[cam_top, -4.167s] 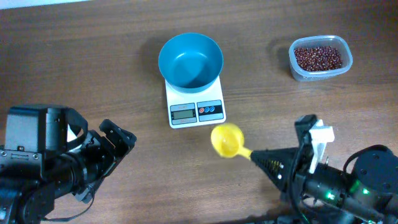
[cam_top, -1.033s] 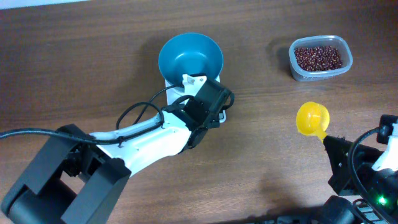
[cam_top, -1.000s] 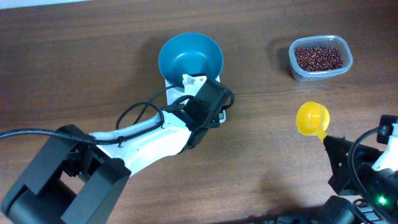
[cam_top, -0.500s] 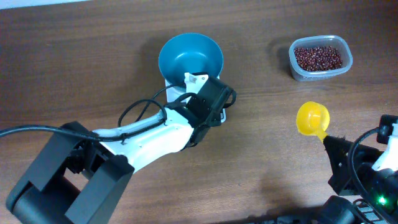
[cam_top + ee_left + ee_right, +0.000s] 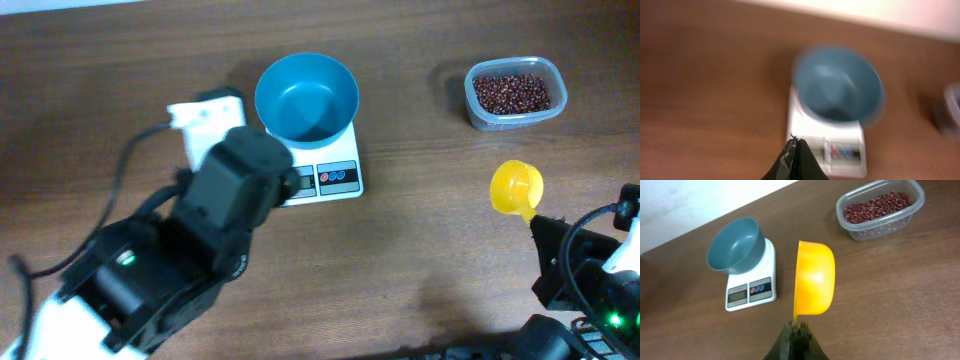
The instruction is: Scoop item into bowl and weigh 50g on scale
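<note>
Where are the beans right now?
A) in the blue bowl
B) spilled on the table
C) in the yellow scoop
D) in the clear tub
D: the beans all sit in the clear tub, while the blue bowl on the scale and the yellow scoop show bare insides.

A dark brown wooden table (image 5: 430, 250) carries a small white digital scale (image 5: 338, 178) and, well apart from it, a clear plastic tub (image 5: 516, 122).
</note>
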`<state>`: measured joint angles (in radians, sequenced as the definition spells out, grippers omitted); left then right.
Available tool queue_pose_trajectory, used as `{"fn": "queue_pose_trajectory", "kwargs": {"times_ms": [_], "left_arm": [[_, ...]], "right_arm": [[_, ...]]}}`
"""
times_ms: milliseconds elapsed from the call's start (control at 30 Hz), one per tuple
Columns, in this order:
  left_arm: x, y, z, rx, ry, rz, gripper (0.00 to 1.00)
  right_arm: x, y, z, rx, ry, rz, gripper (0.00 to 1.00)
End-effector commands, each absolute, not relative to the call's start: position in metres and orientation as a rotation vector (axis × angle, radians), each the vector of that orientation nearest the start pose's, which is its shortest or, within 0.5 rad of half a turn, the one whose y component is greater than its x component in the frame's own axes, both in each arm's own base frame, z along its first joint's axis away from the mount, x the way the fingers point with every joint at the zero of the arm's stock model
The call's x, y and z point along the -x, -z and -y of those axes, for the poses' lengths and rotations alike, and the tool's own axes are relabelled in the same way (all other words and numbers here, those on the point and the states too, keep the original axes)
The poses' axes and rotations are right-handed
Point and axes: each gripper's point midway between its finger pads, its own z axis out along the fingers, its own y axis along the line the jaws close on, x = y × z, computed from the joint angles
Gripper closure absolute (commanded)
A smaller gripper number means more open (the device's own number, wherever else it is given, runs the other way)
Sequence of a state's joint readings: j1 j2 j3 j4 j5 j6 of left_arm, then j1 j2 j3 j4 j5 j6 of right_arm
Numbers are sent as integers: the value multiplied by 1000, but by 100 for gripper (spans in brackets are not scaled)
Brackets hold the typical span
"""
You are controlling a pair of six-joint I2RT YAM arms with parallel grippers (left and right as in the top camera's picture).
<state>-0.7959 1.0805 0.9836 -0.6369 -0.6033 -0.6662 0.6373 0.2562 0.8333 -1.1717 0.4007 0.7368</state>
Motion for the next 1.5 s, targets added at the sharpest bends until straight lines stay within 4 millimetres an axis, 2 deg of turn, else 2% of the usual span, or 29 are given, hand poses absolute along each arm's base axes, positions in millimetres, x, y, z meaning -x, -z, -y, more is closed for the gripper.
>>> {"fn": "queue_pose_trajectory", "kwargs": {"times_ms": [0, 33, 67, 133, 167, 200, 267, 300, 333, 400, 433, 500, 567, 667, 767, 833, 933, 967, 1067, 1167, 1467], "left_arm": [[-288, -284, 72, 395, -180, -1892, 100], [-289, -288, 57, 449, -180, -1876, 100], [-291, -282, 59, 418, -150, -1921, 100], [-297, -257, 94, 142, -60, -2094, 100], [-297, -247, 107, 62, -23, -2143, 100], [-294, -224, 134, -51, 91, -2248, 100], [-277, -182, 177, -259, 285, -2439, 100], [-272, -168, 190, -381, 326, -2484, 100], [-269, -154, 197, -535, 317, -2502, 100], [-269, -121, 198, -750, 223, -2550, 100], [-269, -99, 198, -796, 189, -2606, 100], [-269, -72, 202, -854, 152, -2656, 100], [-279, -65, 212, -877, 84, -2604, 100], [-289, -48, 236, -909, 87, -2549, 100], [-301, -29, 249, -900, 100, -2530, 100], [-310, -25, 259, -886, 124, -2493, 100], [-317, -25, 264, -872, 136, -2466, 100], [-320, -24, 260, -860, 98, -2463, 100], [-323, -11, 259, -857, 73, -2476, 100], [-326, -12, 255, -844, 39, -2469, 100], [-329, -16, 263, -838, 85, -2441, 100]], "right_arm": [[-149, -225, -12, -370, -293, -2101, 96], [-151, -225, -10, -382, -273, -2088, 96], [-151, -226, -6, -392, -252, -2079, 96], [-154, -230, 8, -433, -167, -2036, 96], [-155, -233, 18, -460, -111, -2005, 96], [-156, -237, 27, -486, -53, -1974, 96], [-157, -238, 30, -493, -24, -1966, 96], [-157, -238, 30, -494, -23, -1966, 96], [-157, -238, 30, -494, -22, -1966, 96], [-157, -239, 32, -499, -12, -1958, 96], [-157, -240, 35, -507, 3, -1947, 96], [-157, -240, 35, -507, 4, -1947, 96], [-157, -241, 35, -510, 1, -1939, 96], [-158, -243, 34, -477, 18, -1943, 96], [-158, -243, 34, -420, 54, -1955, 96], [-158, -243, 34, -411, 61, -1957, 96], [-158, -243, 34, -410, 61, -1958, 96], [-158, -243, 34, -411, 61, -1957, 96], [-158, -243, 34, -410, 61, -1958, 96], [-158, -243, 34, -410, 61, -1958, 96], [-158, -243, 34, -409, 63, -1959, 96]]}}
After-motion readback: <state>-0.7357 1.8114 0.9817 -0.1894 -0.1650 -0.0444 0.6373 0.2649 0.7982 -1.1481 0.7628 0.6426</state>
